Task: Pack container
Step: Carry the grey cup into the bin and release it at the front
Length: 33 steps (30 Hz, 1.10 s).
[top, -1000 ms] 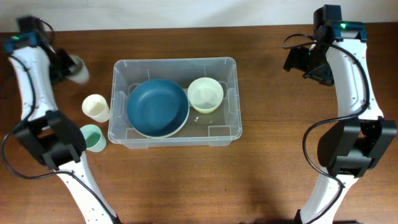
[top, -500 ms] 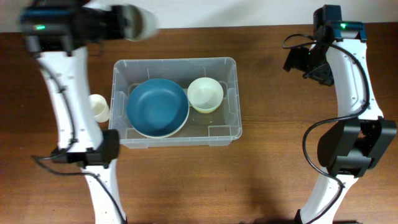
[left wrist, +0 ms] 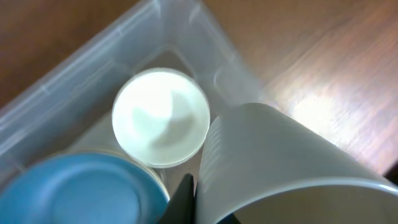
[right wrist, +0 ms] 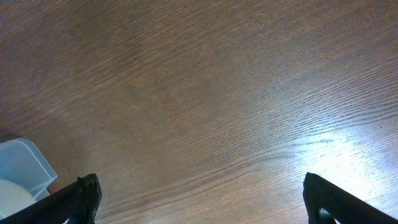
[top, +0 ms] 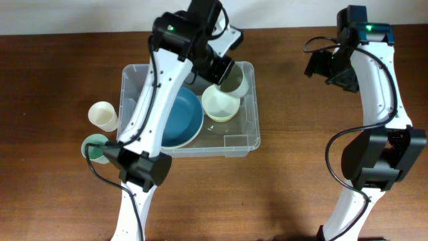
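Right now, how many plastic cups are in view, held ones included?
3. A cream plastic cup and a mint-green plastic cup sit on the table left of the clear plastic container; a pale grey cup is in the left gripper above it. The arm may hide others.

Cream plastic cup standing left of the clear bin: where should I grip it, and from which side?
Probably its rim, from above: the cream plastic cup stands mouth-up, so one finger can go inside, one outside. Take the left wall, since the clear plastic container sits close on its right and a green cup just nearer the robot.
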### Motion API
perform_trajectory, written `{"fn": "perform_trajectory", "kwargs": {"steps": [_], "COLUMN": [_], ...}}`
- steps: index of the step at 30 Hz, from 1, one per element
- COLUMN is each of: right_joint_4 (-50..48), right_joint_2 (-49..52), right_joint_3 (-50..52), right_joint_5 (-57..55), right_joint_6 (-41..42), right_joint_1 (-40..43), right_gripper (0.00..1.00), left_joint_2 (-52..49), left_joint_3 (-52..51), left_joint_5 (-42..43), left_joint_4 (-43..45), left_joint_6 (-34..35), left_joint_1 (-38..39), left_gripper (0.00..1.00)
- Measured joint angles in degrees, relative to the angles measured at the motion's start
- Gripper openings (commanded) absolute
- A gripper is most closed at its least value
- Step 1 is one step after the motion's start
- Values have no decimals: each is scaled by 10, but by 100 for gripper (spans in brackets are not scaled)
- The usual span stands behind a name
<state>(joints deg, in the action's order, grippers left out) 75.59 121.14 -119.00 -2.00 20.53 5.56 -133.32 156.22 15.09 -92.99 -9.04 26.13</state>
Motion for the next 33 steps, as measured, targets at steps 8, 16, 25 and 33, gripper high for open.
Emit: {"fn": "perform_trajectory", "kwargs": {"steps": [8,16,25,33], "right_joint_4": [0,0,0,0], "right_joint_2": [0,0,0,0], "right_joint_3": [0,0,0,0], "right_joint_5": [0,0,0,0], "right_joint_6": [0,0,0,0], "right_joint_1": [0,0,0,0], "right_gripper": [99,99,99,99], "left_joint_2": [-1,-1,-2,-2], "left_joint_3": [-97,-221,-334,-344], "left_joint_5": [-5,-10,-33,-36], "left_joint_4": [-35,29,98,128], "left_joint_6": [12,46,58,61], "left_joint_1": [1,3,4,4], "left_gripper": [7,7,21,38]}}
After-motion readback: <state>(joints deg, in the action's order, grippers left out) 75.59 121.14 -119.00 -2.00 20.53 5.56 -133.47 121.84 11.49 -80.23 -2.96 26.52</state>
